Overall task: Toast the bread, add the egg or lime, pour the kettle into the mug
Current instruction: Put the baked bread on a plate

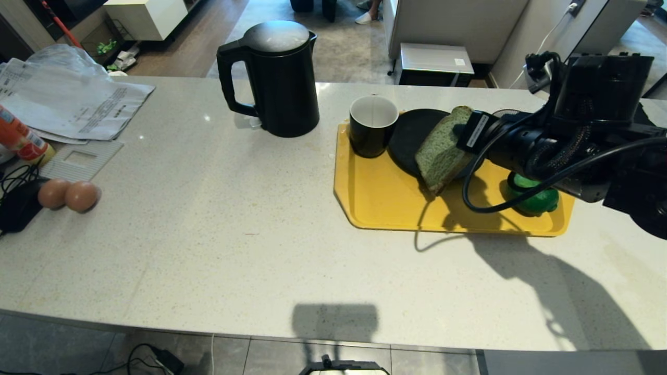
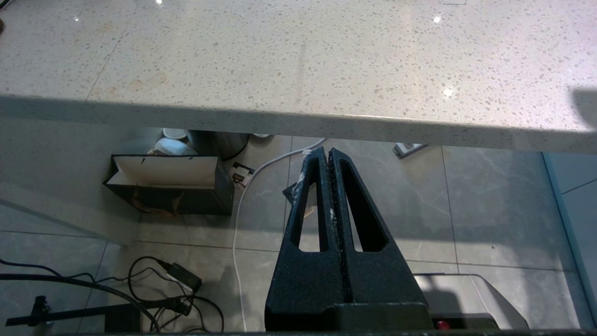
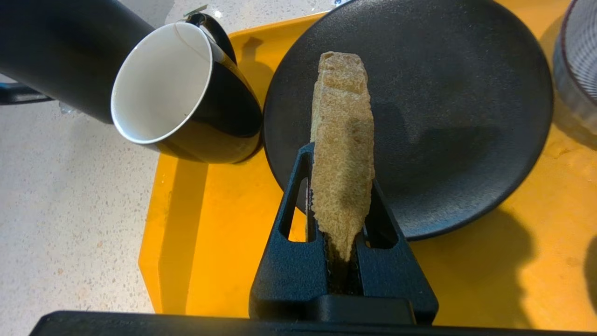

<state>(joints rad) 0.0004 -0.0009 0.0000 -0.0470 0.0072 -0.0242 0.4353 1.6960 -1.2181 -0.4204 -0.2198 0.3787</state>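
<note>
A pale green slice of bread point(image 1: 443, 151) hangs tilted over the black plate point(image 1: 409, 135) on the yellow tray point(image 1: 385, 203). My right gripper point(image 3: 340, 163) is shut on the bread point(image 3: 343, 140), which stands edge-on between the fingers above the plate point(image 3: 443, 93). Just left of the plate on the tray stands the black mug point(image 1: 372, 125), white inside and empty point(image 3: 161, 84). The black kettle point(image 1: 276, 78) is on the counter behind and left of the tray. My right arm partly hides the lime point(image 1: 536, 200) on the tray. Two brown eggs point(image 1: 68, 195) lie far left. The left gripper point(image 2: 329, 154) is shut and empty, out past the counter edge.
A striped bowl point(image 3: 578, 70) sits on the tray beside the plate. Papers point(image 1: 68, 104), an orange bottle point(image 1: 21, 138) and a black device with cables point(image 1: 15, 208) crowd the counter's far left. The white counter point(image 1: 234, 234) stretches between the eggs and the tray.
</note>
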